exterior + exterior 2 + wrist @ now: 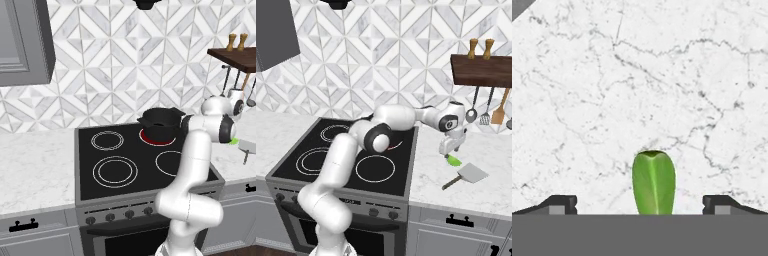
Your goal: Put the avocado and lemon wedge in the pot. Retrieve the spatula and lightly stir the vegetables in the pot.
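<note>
Now I am hovering my claw, jaws spread wide apart, over the small bright-green avocado on the white marble counter, so the fingers straddle it for grasping.

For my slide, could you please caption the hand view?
Open claw poised over the avocado lying on the marble counter, one fingertip on either side.
</note>
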Robot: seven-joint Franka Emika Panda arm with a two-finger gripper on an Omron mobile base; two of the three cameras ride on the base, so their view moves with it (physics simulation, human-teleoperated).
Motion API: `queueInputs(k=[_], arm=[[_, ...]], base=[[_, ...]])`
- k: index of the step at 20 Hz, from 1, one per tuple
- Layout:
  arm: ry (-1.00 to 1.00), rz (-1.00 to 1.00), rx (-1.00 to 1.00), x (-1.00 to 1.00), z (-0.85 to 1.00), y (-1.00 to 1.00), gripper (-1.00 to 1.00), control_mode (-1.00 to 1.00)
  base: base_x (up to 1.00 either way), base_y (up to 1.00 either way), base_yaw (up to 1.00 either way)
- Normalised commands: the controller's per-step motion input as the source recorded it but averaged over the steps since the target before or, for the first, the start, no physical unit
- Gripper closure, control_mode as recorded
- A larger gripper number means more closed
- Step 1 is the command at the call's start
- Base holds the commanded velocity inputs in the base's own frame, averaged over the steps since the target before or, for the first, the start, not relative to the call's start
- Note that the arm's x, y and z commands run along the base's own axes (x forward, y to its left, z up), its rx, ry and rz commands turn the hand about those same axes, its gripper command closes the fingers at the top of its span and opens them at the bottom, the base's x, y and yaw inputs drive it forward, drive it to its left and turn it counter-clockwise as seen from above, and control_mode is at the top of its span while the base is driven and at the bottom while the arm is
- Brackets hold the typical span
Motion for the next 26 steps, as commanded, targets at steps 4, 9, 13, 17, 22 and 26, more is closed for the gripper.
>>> queueInputs(k=[4,9,13,17,22,26], arm=[[0.00,0.00,0.00,0.12,-0.28,0.00,-1.00,-1.00],[-0.01,0.00,0.00,0.08,-0.28,-0.06,-1.00,-1.00],[-0.01,0.00,0.00,0.00,-0.25,-0.22,-1.00,-1.00],[-0.04,0.00,0.00,0.00,-0.37,-0.01,-1.00,-1.00],[-0.13,0.00,0.00,0.00,-0.42,0.00,-1.00,-1.00],[-0.05,0.00,0.00,0.03,-0.20,0.06,1.00,-1.00]], base=[[0.00,0.00,0.00],[0.00,0.00,0.00],[0.00,0.00,0.00],[0.00,0.00,0.00],[0.00,0.00,0.00],[0.00,0.00,0.00]])
